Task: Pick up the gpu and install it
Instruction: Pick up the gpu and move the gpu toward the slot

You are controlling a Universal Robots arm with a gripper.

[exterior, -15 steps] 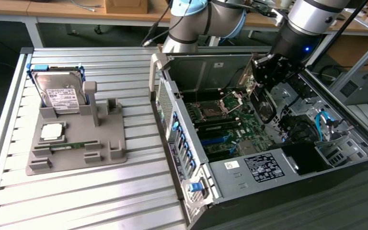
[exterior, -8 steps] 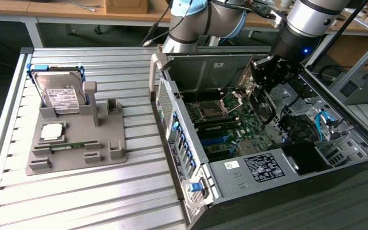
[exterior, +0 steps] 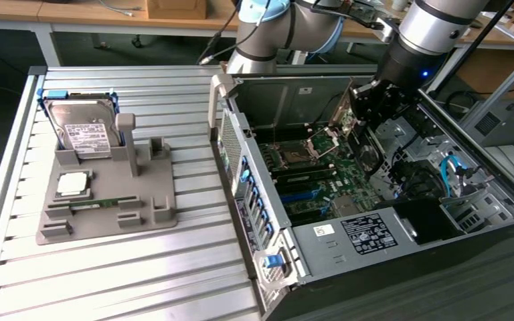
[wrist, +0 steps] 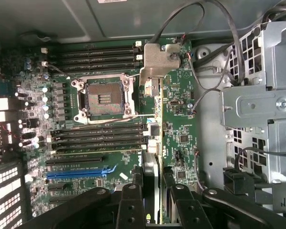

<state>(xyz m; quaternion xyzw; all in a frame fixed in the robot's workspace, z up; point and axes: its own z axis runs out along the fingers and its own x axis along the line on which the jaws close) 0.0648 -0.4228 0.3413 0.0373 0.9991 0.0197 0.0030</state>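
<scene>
We look down on a ribbed metal table (exterior: 105, 267). An open computer case (exterior: 266, 200) lies on its side at three o'clock in the exterior view, and a grey tray (exterior: 154, 194) sits well apart at nine o'clock. The tray carries a hard drive (exterior: 83, 130) standing upright at its eleven o'clock corner. A square chip (exterior: 72, 182) lies just below the drive, and a memory stick (exterior: 105, 201) stands on its long edge near the lower middle.

The arm reaches into the case from one o'clock. Its pincer (exterior: 371, 114) pinches the gpu (exterior: 360, 144), which is held on edge over the motherboard (exterior: 315, 180). An empty processor socket (exterior: 290, 157) lies at nine o'clock from the card.

In the wrist view, the pincer (wrist: 155, 200) has one black finger (wrist: 132, 202) pressed against each face of the gpu (wrist: 152, 133). We see the card edge-on, running away from the camera, with its silver bracket (wrist: 159, 59) at the far end. The motherboard (wrist: 181, 138) spreads beneath it, and the socket (wrist: 104, 98) lies beside it between rows of memory slots. We cannot tell whether the card's lower edge touches the board.
</scene>
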